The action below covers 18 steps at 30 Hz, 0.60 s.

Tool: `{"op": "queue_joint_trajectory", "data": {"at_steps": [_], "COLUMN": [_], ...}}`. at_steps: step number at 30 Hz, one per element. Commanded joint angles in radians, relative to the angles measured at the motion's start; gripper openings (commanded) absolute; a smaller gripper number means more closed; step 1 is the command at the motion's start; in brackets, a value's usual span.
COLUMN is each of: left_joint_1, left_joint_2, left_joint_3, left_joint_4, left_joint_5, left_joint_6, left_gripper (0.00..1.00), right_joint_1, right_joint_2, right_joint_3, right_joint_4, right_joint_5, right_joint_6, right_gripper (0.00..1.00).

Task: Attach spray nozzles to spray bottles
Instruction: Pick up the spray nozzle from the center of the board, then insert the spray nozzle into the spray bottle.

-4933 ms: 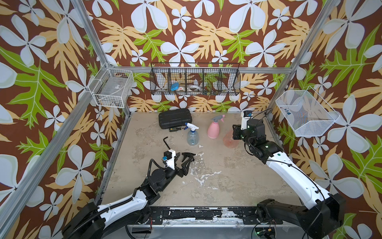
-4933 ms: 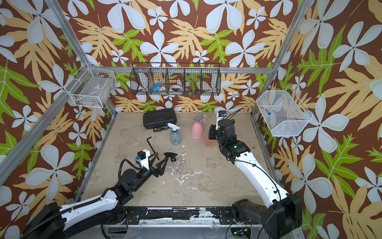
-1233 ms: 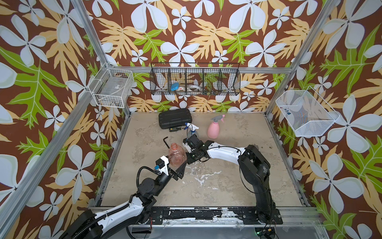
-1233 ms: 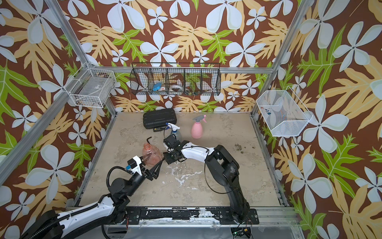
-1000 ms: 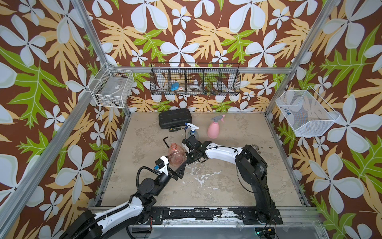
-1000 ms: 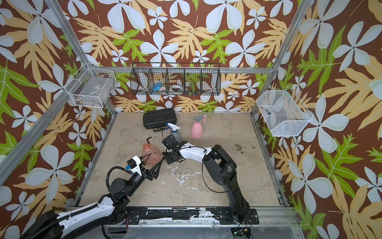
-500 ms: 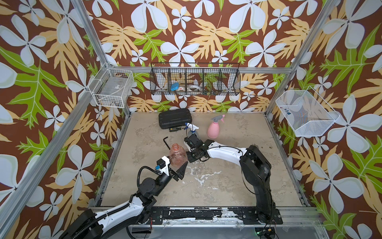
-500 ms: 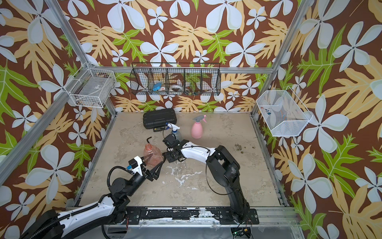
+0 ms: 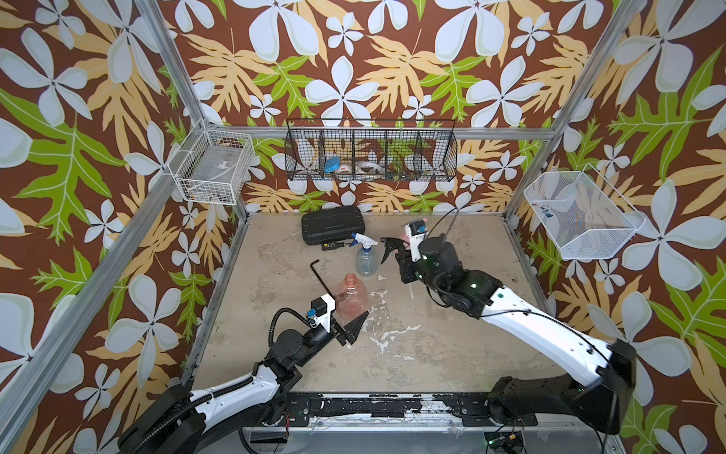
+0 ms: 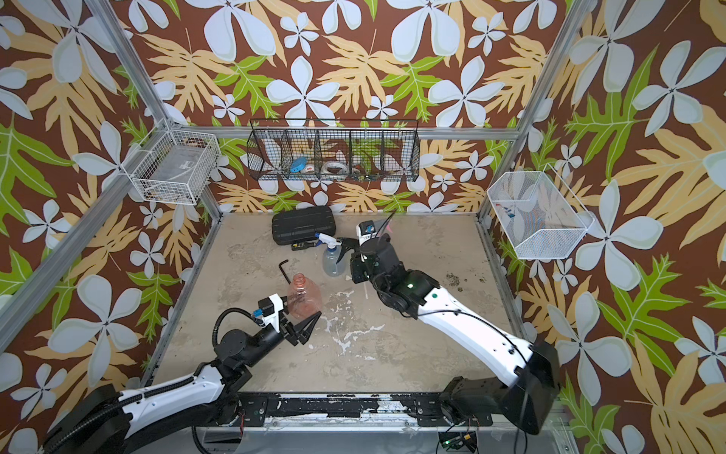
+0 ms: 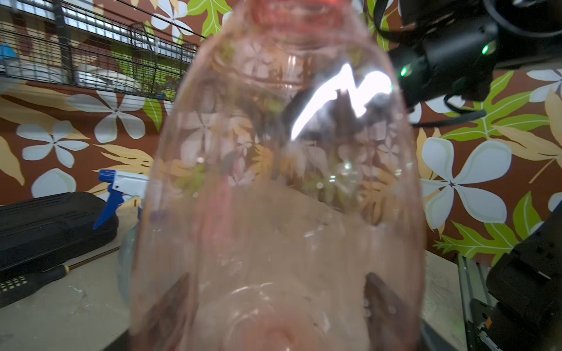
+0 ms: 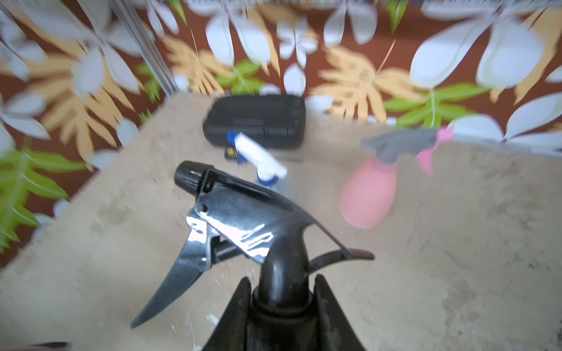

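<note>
We find the orange bottle (image 9: 351,295) upright, its neck uncapped and its lower body clamped between the jaws of the left gripper (image 9: 349,317). The right gripper (image 12: 281,278) grips the black nozzle (image 12: 243,218) by its collar, jaws narrow. It is above the table (image 9: 432,353), near the clear bottle (image 9: 365,262), which carries the white and blue nozzle (image 9: 359,238). In the right wrist view we note the pink bottle (image 12: 368,197), fitted with its grey nozzle (image 12: 398,144), near the black case (image 9: 333,225).
</note>
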Motion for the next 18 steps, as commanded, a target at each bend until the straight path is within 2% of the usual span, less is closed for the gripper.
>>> {"op": "queue_joint_trajectory", "data": {"at_steps": [1,4,8,14,18], "left_joint_1": [0.001,-0.008,-0.023,-0.028,-0.031], "left_joint_2": [0.083,0.205,0.347,0.471,0.497], "left_joint_3": [0.036,0.106,0.210,0.309,0.329], "left_joint_4": [0.124,0.200,0.271,0.310,0.315], "left_joint_5": [0.089,0.140,0.196,0.262,0.287], "left_joint_6": [-0.020,-0.002,0.028,0.010,-0.007], "left_gripper": [0.66,0.65,0.64,0.64,0.64], "right_joint_1": [-0.001,0.000,0.003,0.041,0.047], "right_joint_2": [-0.091,-0.151,-0.143,-0.099,-0.056], "right_joint_3": [0.016,0.030,0.057,0.087,0.117], "right_joint_4": [0.154,0.267,0.407,0.477,0.462], "right_joint_5": [0.022,-0.064,-0.215,-0.255,-0.279], "right_joint_6": [-0.009,-0.005,0.006,-0.018,-0.027], "right_gripper": [0.17,0.16,0.16,0.15,0.14]}}
